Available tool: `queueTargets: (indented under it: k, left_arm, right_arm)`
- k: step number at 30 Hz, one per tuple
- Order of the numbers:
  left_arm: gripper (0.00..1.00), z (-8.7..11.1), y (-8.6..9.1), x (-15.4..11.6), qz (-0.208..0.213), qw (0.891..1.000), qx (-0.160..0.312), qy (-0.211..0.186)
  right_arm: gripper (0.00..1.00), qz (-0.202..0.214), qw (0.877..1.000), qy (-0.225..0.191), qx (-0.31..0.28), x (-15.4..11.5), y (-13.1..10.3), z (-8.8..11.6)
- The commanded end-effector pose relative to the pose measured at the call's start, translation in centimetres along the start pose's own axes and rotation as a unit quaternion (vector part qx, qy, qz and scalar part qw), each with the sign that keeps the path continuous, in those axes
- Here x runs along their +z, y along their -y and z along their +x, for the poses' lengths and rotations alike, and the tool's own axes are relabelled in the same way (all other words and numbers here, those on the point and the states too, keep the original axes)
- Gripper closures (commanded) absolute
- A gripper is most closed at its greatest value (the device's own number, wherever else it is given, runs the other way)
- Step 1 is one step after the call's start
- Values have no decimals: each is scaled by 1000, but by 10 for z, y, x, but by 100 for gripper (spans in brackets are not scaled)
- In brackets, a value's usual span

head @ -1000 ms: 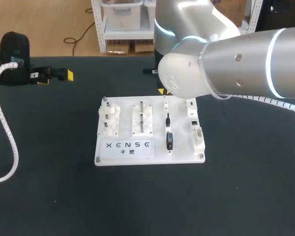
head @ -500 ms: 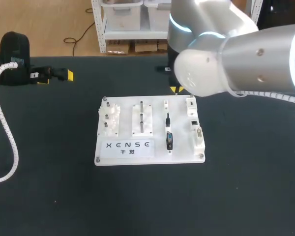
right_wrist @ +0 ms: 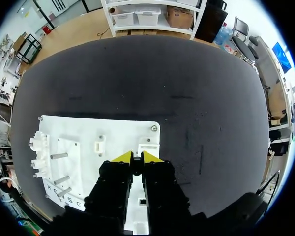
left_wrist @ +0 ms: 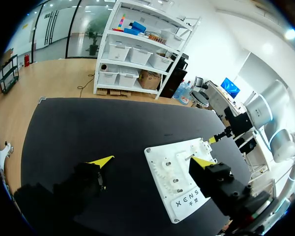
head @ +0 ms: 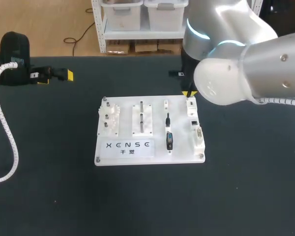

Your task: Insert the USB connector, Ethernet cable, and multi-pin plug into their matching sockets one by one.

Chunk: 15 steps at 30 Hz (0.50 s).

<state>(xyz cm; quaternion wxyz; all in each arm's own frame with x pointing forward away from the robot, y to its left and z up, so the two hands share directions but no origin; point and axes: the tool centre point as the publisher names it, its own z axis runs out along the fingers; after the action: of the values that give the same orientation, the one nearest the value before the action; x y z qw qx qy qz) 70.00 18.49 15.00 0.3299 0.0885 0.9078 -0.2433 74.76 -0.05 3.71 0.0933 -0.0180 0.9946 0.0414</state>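
The white board [head: 157,157] lies flat on the black worktop [head: 246,187], and everything else is placed from it. The right hand [head: 189,93] hangs over the board's far right corner, above the farthest white block of the row of sockets [head: 196,132] that runs down the board's right edge. In the right wrist view this hand [right_wrist: 136,157] is clenched, its yellow tips almost meeting. A dark sliver sits between them, and I cannot tell whether it is a held thing. Under it the board [right_wrist: 88,128] shows its corner screw and that same white block.

The multi-pin plug [head: 169,140], black with a blue face, rests on the board just left of the socket row, towards the near edge. It is not plugged in. A slim black plug [head: 167,119] lies on the board just beyond it, in the same line. Three upright metal pegs [head: 141,118] stand on a block at the board's middle, and white gears [head: 109,118] sit by its left edge.

The left hand [head: 56,78] is well off the board, out past its far left corner, raised over the worktop. In its own wrist view the left hand [left_wrist: 151,161] is released, fingers spread wide and holding nothing, with the board [left_wrist: 162,162] ahead of it
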Motion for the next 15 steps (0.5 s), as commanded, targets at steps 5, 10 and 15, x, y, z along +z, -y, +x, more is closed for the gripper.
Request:
queueTargets:
  k: [5,10,15]
  left_arm:
    - [0,0,0,0,0,1000,0,0]
    - [0,0,0,0,0,1000,0,0]
    - [0,0,0,0,0,1000,0,0]
  right_arm:
    - [96,-4,1000,12,1,-2,7,10]
    - [96,-6,1000,16,-1,-2,10,12]
    - [96,0,1000,19,-7,-1,14,13]
